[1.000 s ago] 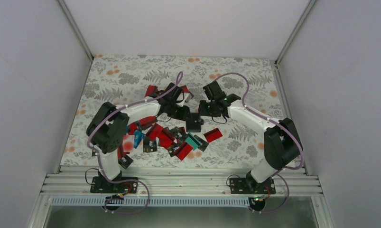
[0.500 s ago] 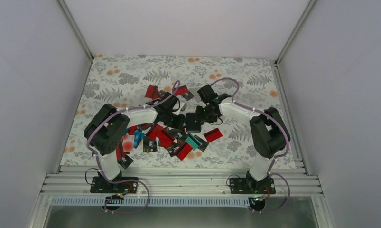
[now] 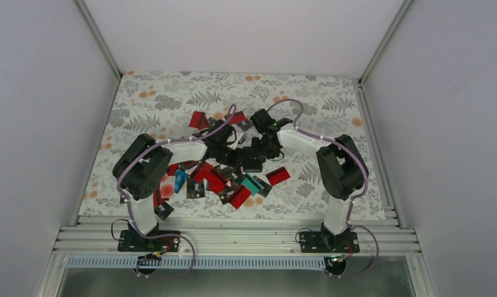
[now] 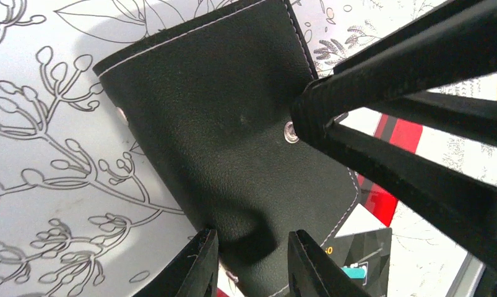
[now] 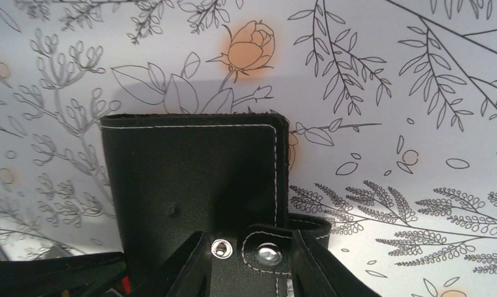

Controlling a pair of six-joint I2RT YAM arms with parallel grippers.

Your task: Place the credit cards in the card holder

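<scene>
on mat [image 3: 159,99]: right end effector [image 5: 249,247] arrived at card holder [image 4: 221,124], grip unclear; left end effector [image 4: 252,241] at its edge, fingers apart

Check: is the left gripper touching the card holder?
Touching. The left wrist view shows the holder at the left gripper's parted fingers, its leather shadowed just above the fingertips.

A white tablecloth [image 3: 171,99] printed with grey ferns and small orange flowers [image 5: 252,48] lies flat inside plain white walls [image 3: 35,93] joined by aluminium corner posts [image 3: 99,37], and ribbed aluminium rails [image 3: 233,238] run along its near edge.
</scene>
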